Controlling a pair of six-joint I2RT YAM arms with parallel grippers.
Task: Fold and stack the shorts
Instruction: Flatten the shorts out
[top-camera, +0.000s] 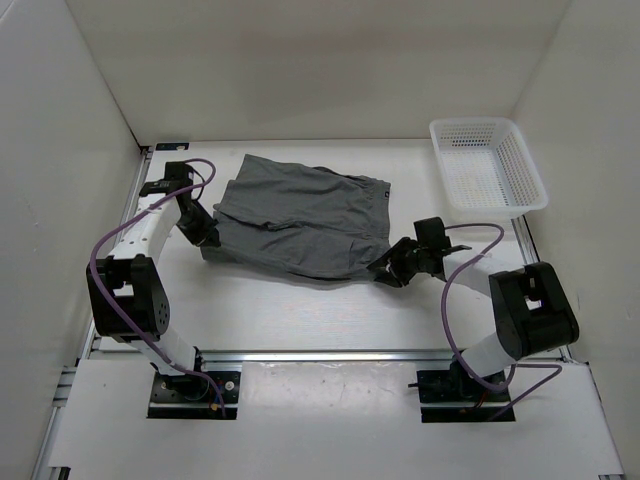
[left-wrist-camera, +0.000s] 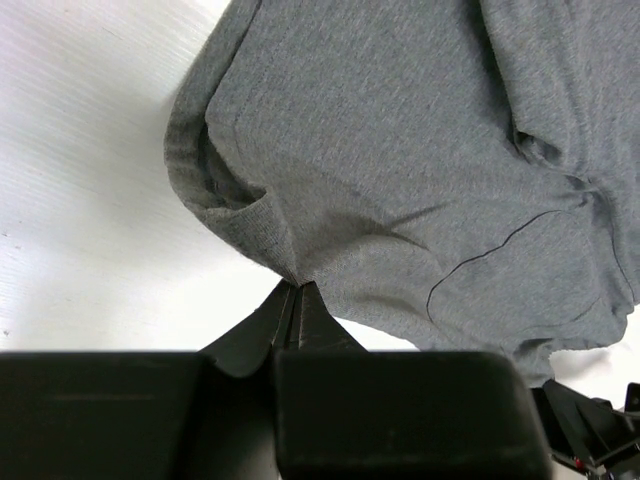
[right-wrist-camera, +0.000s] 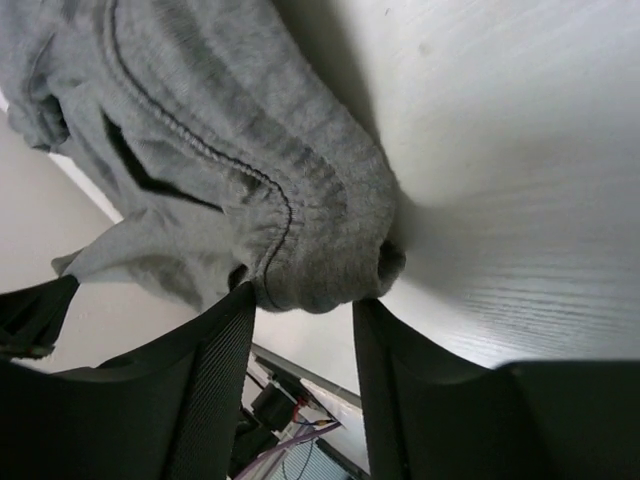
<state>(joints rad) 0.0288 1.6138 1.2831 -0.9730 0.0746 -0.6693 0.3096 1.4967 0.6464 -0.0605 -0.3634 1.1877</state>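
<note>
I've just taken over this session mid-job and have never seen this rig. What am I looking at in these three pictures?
You are seeing two robot arms bolted at the near edge of a table. The wide picture looks down from above and behind them. The other two come from a camera on each wrist. Grey shorts are spread on the white table, and a white basket sits empty at the far right corner. The left gripper is pinched shut on an edge of the shorts. The right gripper is closing on the bunched waistband corner.
</note>
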